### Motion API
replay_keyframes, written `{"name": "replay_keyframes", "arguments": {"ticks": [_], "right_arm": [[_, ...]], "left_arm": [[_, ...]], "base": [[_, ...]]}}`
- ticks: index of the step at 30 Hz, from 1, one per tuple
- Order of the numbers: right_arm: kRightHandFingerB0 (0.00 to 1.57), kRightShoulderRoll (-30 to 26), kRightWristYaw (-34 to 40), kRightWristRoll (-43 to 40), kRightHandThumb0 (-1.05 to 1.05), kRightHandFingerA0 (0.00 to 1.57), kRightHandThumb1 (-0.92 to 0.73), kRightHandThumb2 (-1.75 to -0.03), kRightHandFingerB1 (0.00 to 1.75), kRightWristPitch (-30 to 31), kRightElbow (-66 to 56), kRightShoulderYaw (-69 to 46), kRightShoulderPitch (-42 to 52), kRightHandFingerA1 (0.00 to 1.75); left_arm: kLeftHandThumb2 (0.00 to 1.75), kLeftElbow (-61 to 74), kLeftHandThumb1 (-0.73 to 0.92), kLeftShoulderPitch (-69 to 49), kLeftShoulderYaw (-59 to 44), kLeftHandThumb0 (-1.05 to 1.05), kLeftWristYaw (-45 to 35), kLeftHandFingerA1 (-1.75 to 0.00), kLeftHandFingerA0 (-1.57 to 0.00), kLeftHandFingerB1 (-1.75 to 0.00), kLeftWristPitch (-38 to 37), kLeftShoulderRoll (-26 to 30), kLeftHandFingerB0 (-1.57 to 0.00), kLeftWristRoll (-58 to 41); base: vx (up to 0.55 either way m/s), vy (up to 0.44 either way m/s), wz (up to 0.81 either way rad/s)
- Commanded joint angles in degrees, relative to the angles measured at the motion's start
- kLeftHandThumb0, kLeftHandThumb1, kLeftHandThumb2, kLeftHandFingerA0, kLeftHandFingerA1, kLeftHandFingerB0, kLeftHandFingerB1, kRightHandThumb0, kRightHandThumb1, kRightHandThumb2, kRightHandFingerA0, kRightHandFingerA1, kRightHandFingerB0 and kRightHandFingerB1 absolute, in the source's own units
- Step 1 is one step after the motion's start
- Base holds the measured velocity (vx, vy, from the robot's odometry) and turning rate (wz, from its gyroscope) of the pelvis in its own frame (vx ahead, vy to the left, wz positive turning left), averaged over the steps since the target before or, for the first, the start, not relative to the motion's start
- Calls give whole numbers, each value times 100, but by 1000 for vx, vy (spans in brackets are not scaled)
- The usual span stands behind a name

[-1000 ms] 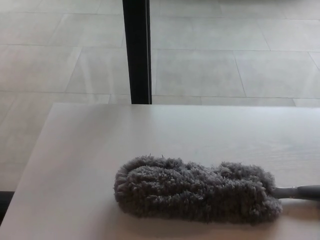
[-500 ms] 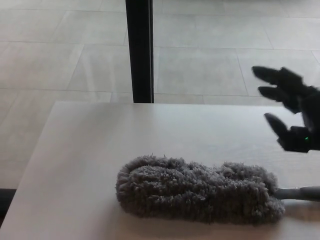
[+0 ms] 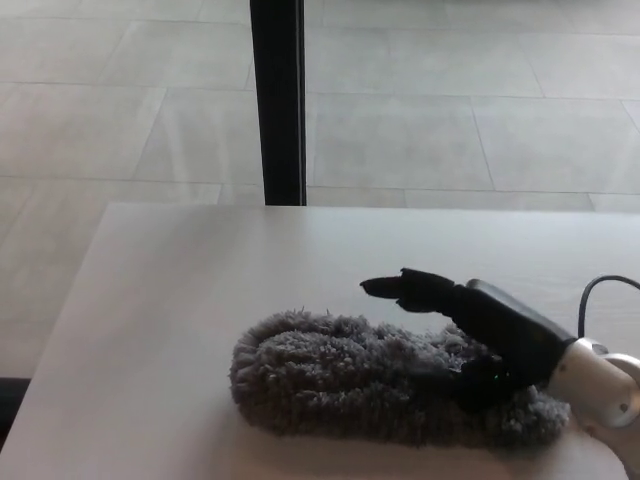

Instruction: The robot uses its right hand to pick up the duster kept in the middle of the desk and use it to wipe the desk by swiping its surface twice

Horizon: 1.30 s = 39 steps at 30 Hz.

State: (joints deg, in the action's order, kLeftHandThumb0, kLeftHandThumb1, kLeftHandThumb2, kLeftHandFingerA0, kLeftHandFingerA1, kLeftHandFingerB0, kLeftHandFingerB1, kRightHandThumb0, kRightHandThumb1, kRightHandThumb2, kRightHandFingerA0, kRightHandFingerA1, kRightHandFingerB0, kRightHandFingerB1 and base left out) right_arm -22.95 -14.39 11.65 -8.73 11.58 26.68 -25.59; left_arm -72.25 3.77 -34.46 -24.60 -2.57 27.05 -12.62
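Observation:
A fluffy grey duster point(image 3: 340, 378) lies flat on the pale desk point(image 3: 200, 280), its head stretching from the middle toward the right; its handle is hidden behind my arm. My right hand point(image 3: 470, 330) comes in from the lower right and hovers low over the right part of the duster head. Its fingers point(image 3: 405, 288) point left and are spread apart, and the thumb dips down against the fluff. Nothing is held. My left hand does not show.
A black vertical post point(image 3: 277, 100) stands behind the desk's far edge. Beyond it lies a tiled floor point(image 3: 450, 100). The desk's left edge runs diagonally at the left.
My right hand has dropped from up at the right edge down and leftward onto the duster's right end, covering the handle. The duster has not moved.

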Motion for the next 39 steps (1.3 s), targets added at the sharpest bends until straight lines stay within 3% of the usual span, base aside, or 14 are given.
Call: {"name": "replay_keyframes", "arguments": {"ticks": [1, 4, 5, 6, 10, 11, 13, 15, 17, 22, 27, 30, 31, 39], "right_arm": [[18, -377, 163, 1720, -77, 23, -82, -65, 32, -458, 348, 676, -254, 52], [19, -468, 228, 2068, -75, 27, -80, -64, 32, -461, 313, 854, -318, 51], [13, -487, 351, 2223, -73, 28, -62, -100, 45, -537, 369, 924, -369, 60], [23, -483, 365, 2252, -67, 34, -76, -63, 33, -543, 384, 958, -373, 55], [22, -374, 673, 2430, -62, 49, -58, -95, 49, -553, 558, 1065, -435, 72], [29, -346, 765, 2506, -57, 47, -73, -62, 36, -513, 607, 1104, -465, 68], [32, -324, 985, 2624, -58, 49, -72, -62, 37, -558, 671, 1136, -470, 69], [41, -229, 1408, 2765, -53, 62, -72, -61, 39, -619, 831, 1167, -478, 95], [49, -159, 1735, 2796, -50, 74, -71, -61, 41, -746, 970, 1156, -474, 108], [69, 10, 2282, 2780, -34, 100, -75, -70, 54, -1119, 1284, 1112, -540, 166], [87, 285, 3352, 2965, -22, 99, -57, -102, 117, -1526, 1575, 1100, -447, 168], [86, 310, 3538, 3054, -25, 102, -56, -98, 107, -1565, 1648, 1129, -454, 169], [88, 347, 3801, 3162, -30, 124, -53, -109, 99, -1618, 1736, 1170, -461, 132], [89, 381, 4904, 3600, -33, 128, -49, -107, 95, -1775, 2198, 1362, -494, 133]], "left_arm": [[65, 62, 78, -15, -117, -83, -558, -58, -33, -41, -167, 3, -30, -374], [81, 17, 64, -36, -60, -88, -452, -59, -34, -45, -180, 28, -29, -285], [64, 17, 80, -43, -41, -83, -395, -56, -38, -39, -186, 34, -34, -259], [64, 5, 79, -50, -17, -83, -363, -54, -38, -39, -152, 56, -34, -229], [81, -14, 67, -79, 42, -86, -336, -56, -37, -44, -170, 66, -32, -165], [65, -8, 82, -84, 43, -81, -349, -54, -38, -39, -175, 63, -35, -170], [65, -27, 82, -86, 28, -81, -345, -54, -39, -39, -153, 49, -35, -191], [104, -30, 64, -97, 29, -76, -395, -60, -30, -51, -129, 47, -26, -198], [65, -36, 83, -98, 14, -80, -438, -54, -34, -39, -99, 48, -33, -220], [65, -25, 84, -89, 45, -80, -399, -57, -36, -40, -131, 36, -32, -202], [65, -33, 84, -63, 66, -82, -327, -55, -35, -39, -98, 29, -32, -188], [83, -46, 69, -72, 59, -87, -322, -59, -35, -46, -107, 16, -30, -194], [81, -68, 70, -75, 50, -86, -316, -59, -35, -45, -114, 11, -31, -198], [66, -28, 86, -78, 116, -80, -337, -56, -36, -39, -131, 12, -33, -146]], "base": [[0, 0, 0], [0, 0, 0], [0, 0, 0], [0, 0, 0], [0, 0, 0], [0, 0, 0], [0, 0, 0], [0, 0, 0], [0, 0, 0], [0, 0, 0], [0, 0, 0], [0, 0, 0], [0, 0, 0], [0, 0, 0]]}}
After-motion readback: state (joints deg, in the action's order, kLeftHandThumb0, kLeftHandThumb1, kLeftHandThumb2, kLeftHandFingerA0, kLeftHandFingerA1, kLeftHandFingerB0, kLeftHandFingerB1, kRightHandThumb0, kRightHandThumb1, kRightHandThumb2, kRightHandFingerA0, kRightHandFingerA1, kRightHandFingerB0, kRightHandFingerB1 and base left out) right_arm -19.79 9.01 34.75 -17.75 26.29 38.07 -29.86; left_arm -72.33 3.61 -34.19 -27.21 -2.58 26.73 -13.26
